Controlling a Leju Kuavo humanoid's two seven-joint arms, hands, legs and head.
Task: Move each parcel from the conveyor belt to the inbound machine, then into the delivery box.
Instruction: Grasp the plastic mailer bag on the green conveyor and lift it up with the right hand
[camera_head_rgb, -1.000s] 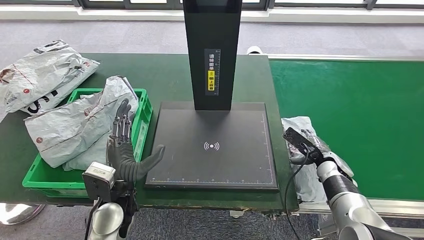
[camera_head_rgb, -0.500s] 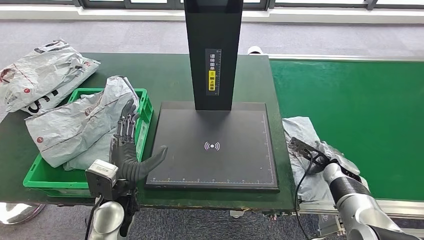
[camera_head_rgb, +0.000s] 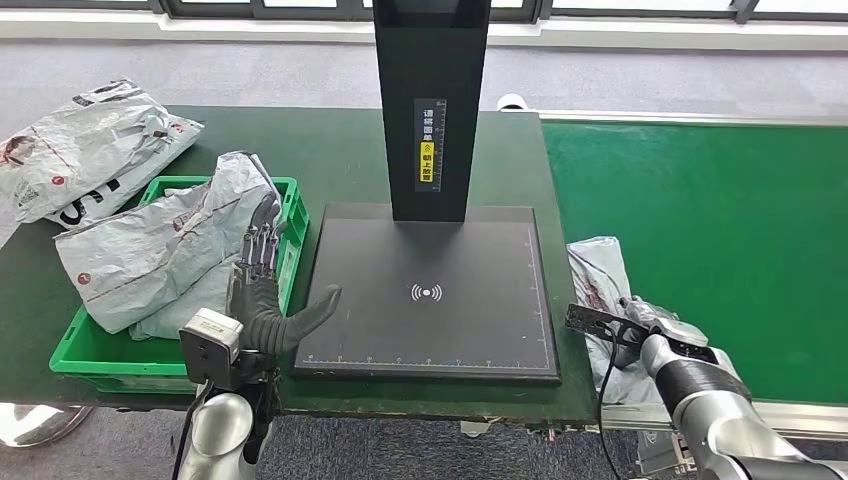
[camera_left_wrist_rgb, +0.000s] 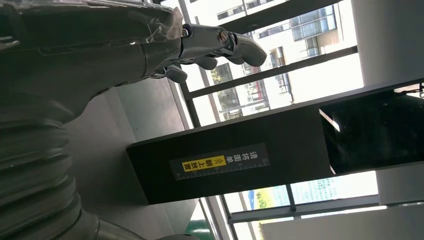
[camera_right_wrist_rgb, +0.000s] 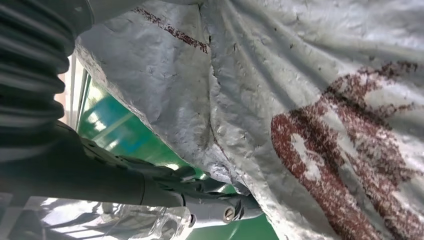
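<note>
A crinkled grey plastic parcel (camera_head_rgb: 600, 290) with a dark red print lies at the lower right of the head view, on the green conveyor belt (camera_head_rgb: 700, 230) edge, its long axis running up the frame. The right hand (camera_head_rgb: 640, 325) is on it; whether it grips, I cannot tell. The left hand (camera_head_rgb: 265, 290) hovers spread beside the flat matte black inbound machine (camera_head_rgb: 430, 290).

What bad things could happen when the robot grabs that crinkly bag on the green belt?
The grey parcel is limp, and the right hand sits at its near end, so it may sag, slip or catch the black scanner plate's edge. The green delivery box is already heaped with parcels, so another might slide off. The left hand hovers beside the plate and could get in the way.
</note>
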